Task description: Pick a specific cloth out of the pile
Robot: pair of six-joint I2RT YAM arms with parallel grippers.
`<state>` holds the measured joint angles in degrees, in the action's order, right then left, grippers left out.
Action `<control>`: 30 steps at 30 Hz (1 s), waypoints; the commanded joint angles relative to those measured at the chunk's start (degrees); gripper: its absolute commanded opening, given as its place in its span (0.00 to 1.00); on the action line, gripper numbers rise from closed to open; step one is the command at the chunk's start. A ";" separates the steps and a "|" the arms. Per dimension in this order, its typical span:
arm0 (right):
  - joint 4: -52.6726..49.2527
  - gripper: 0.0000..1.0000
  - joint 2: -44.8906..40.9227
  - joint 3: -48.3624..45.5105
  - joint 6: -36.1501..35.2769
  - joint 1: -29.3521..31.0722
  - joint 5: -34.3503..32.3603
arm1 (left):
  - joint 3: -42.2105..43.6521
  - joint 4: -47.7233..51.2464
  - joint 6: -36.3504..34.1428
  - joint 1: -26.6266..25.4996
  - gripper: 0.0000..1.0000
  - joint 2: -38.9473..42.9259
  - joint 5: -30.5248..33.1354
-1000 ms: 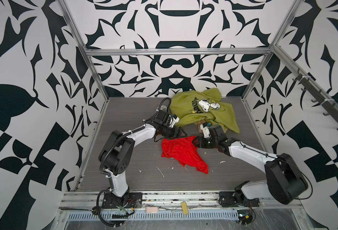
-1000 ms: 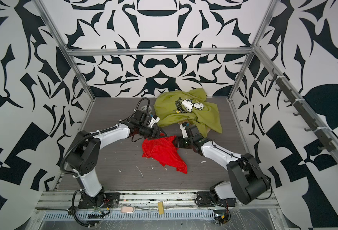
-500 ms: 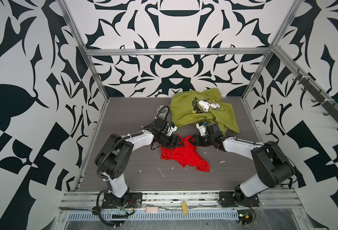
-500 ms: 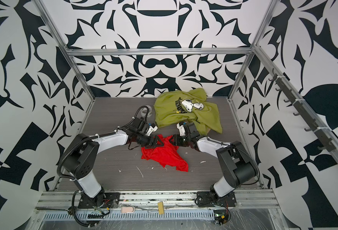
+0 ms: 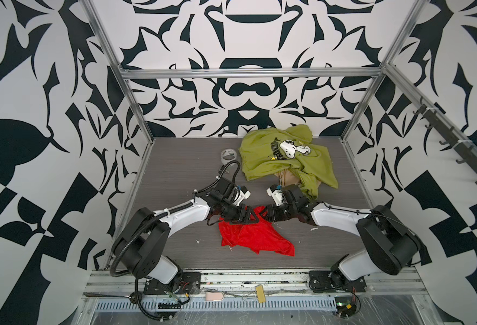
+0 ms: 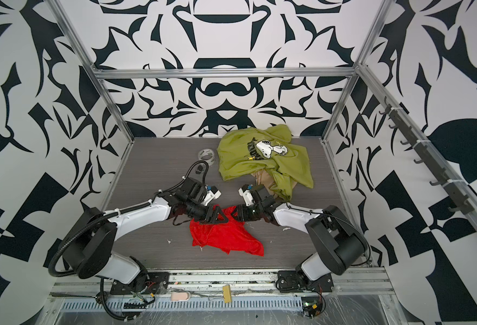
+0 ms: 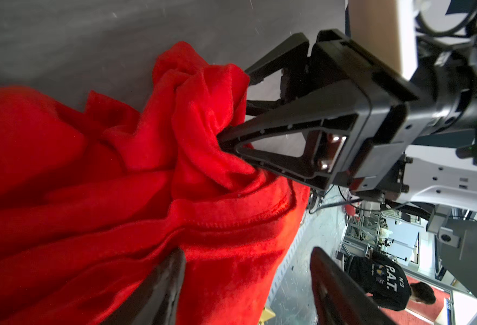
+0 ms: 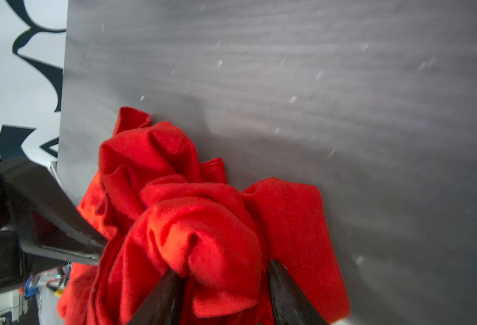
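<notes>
The right gripper (image 8: 223, 274) was squeezing a bunched fold of the red cloth (image 5: 255, 239) between its fingers. The left gripper (image 7: 248, 253) faced it, very close, with its jaws wide apart. One of its fingers (image 7: 164, 281) lay against the cloth but did not pinch it. The rest of the cloth lay crumpled on the grey table (image 5: 175, 174), near the front, between the two arms. The pile (image 5: 316, 171) sat well apart at the back. It was a green shirt (image 5: 259, 166) with a white dog (image 5: 290, 147) on it, and a tan cloth (image 5: 286, 177) peeked out from under it. A tape roll (image 5: 228, 155) lay just beside the pile.
</notes>
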<state>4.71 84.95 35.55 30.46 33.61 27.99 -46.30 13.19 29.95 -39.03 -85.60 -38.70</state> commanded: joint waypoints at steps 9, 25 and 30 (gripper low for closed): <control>-0.29 0.52 -2.46 -1.60 2.06 3.47 -1.58 | 6.18 2.22 3.78 -0.53 0.74 8.43 -0.17; 0.17 0.51 6.38 5.70 -0.96 5.33 0.97 | 10.40 2.35 6.22 -0.79 0.75 16.98 2.40; -0.32 0.51 7.31 6.94 -1.82 5.58 1.38 | 10.23 2.89 5.99 -0.79 0.75 17.25 2.87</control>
<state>4.54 92.62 40.69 30.17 38.76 28.62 -36.40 15.09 35.66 -39.57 -69.36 -36.47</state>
